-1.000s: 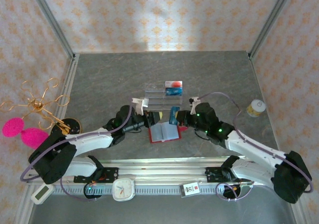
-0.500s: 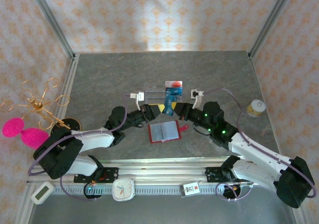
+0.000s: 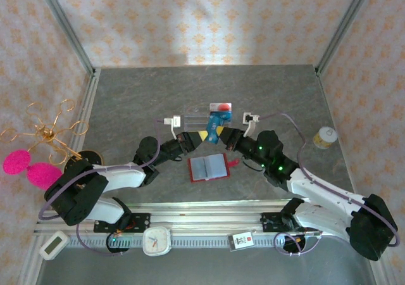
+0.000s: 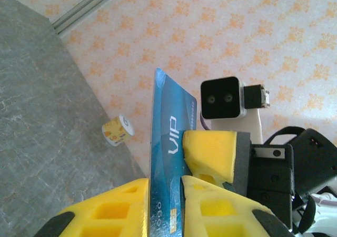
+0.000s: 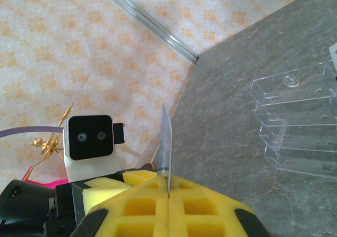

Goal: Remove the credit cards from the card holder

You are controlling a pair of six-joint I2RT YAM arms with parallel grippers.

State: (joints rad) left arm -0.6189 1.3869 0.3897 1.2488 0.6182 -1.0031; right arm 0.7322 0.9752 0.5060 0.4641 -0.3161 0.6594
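Note:
A blue card (image 3: 217, 124) marked VIP (image 4: 171, 137) is held up in the air between both arms, above the open red card holder (image 3: 207, 166) lying flat on the table. My right gripper (image 3: 223, 138) (image 5: 168, 180) is shut on the card (image 5: 167, 142), seen edge-on there; one of its fingers (image 4: 210, 152) presses the card's face. My left gripper (image 3: 201, 137) (image 4: 165, 180) straddles the card's lower part with a narrow gap between its jaws. A pale card with a red mark (image 3: 221, 106) stands in the clear acrylic rack (image 3: 193, 120).
The clear rack (image 5: 297, 121) sits just behind the two grippers. A small yellow-white roll (image 3: 325, 137) (image 4: 117, 130) stands at the right. A gold wire stand with pink pom-poms (image 3: 44, 145) is at the far left. A clock (image 3: 156, 240) lies by the front rail.
The right gripper lifted the blue card from the card holder up toward the rack. The left gripper left the card holder, rose and closed in around the card.

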